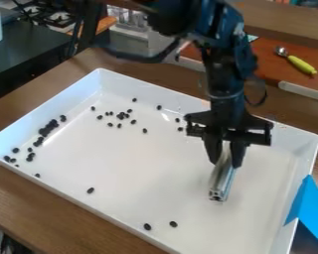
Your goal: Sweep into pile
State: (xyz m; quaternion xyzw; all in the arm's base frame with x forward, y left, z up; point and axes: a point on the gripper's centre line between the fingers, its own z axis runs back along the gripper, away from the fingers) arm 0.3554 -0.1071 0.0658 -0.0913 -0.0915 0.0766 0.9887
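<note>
The black gripper [226, 158] hangs over the right part of a white tray [168, 168], shut on a silver metal bar [221, 179] that angles down toward the tray floor. Small black beans are scattered inside the tray. A dense line of beans [48, 128] runs along the left wall, and a looser cluster [121, 115] lies toward the back left. Three beans [174, 224] are spread near the front edge, and a few [180, 129] lie just left of the gripper.
A blue folded piece [311, 206] stands at the tray's right wall. On the reddish board behind lies a spoon with a yellow-green handle [301, 64]. A dark counter [29, 54] and stove parts are at the upper left. The tray's raised walls surround the work area.
</note>
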